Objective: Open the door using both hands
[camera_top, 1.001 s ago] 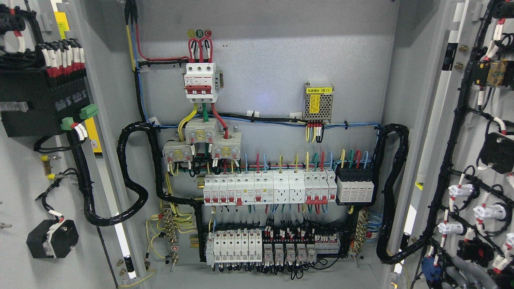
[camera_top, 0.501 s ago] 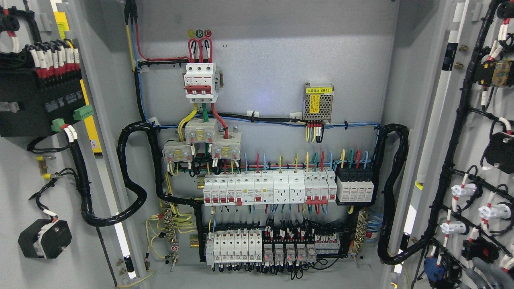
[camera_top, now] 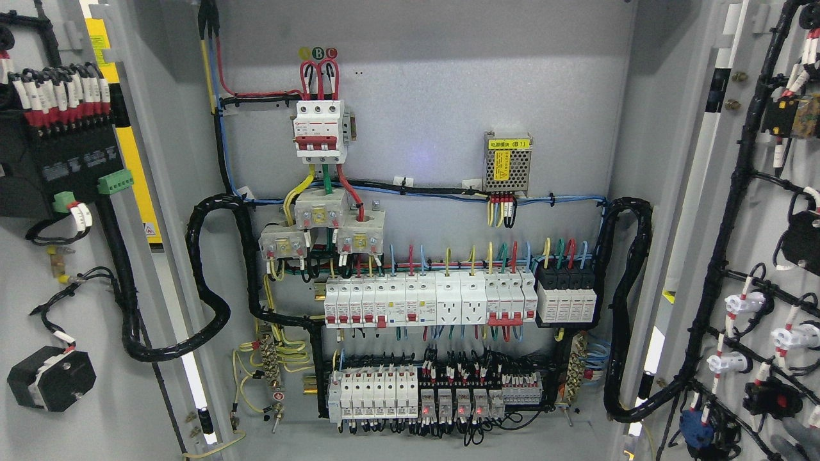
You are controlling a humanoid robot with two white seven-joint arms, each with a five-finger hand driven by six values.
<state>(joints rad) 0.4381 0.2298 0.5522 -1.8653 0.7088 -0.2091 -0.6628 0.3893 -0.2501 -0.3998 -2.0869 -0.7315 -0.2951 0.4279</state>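
A: Nearest first. Left door (camera_top: 38, 307) along the left edge of view, inner face toward us, black module and cable loom on it. Right door (camera_top: 753, 192) along the right edge, the same, inner face showing with its wiring.

B: Hands?

A: Left hand is not in the picture. At the bottom right corner, low against the right door, there is a grey rounded shape (camera_top: 794, 442). It could be part of the right hand, but I cannot tell, nor what its fingers are doing.

B: So where are the doors relative to the fingers?

A: Can't fix that. If the grey shape is the hand, it is touching or just beside the right door's lower part. Nothing shows on the left door.

B: The step?

A: My reading is the end of the swing, with both leaves wide. To do it well, push evenly on both, ease off near the hinge stop, and keep clear of the looms.

B: Further in?

A: The cabinet back panel (camera_top: 435, 77) is fully exposed, with a breaker row (camera_top: 429, 301) across its lower half.
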